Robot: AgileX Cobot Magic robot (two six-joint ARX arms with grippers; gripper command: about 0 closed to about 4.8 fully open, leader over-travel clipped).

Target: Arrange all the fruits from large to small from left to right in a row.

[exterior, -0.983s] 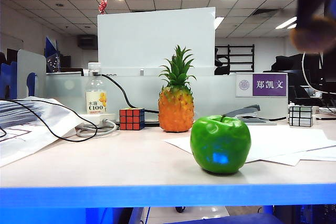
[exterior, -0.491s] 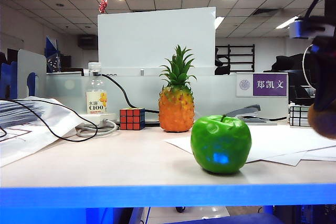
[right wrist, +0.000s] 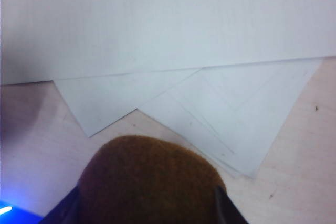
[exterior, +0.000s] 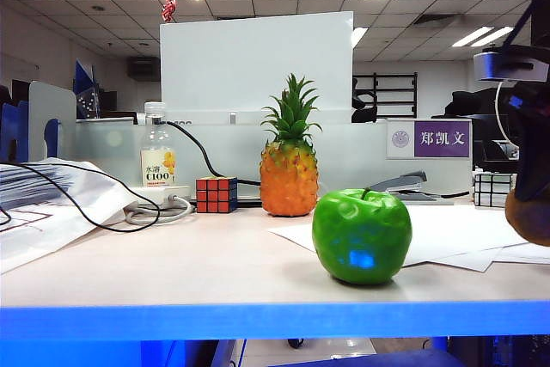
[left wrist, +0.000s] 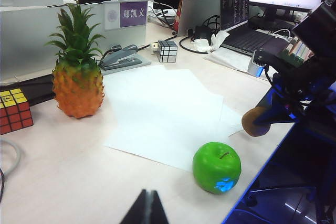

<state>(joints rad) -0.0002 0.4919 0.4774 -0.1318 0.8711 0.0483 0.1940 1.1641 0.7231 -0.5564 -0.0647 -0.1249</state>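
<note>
Tall pineapple (exterior: 289, 169) upright at the table's back, green apple (exterior: 361, 237) nearer the front edge, right gripper (right wrist: 149, 205) clamped around kiwi (right wrist: 150, 179) above white sheets (right wrist: 210, 103), left gripper (left wrist: 146, 209) pinched closed, hovering high above the table

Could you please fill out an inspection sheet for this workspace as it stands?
Surface: pale table, white paper sheets on its right half.
Job's things: pineapple upright at the back; green apple near the front edge; kiwi held off the table to the right of the apple.
Clutter: two Rubik's cubes, bottle, stapler.
Grippers: left pincer shut, empty, above the table; right pincer shut on kiwi.
Cables: black cable across papers at left, white coil by the bottle.
Surroundings: office, partition, name plate.
</note>
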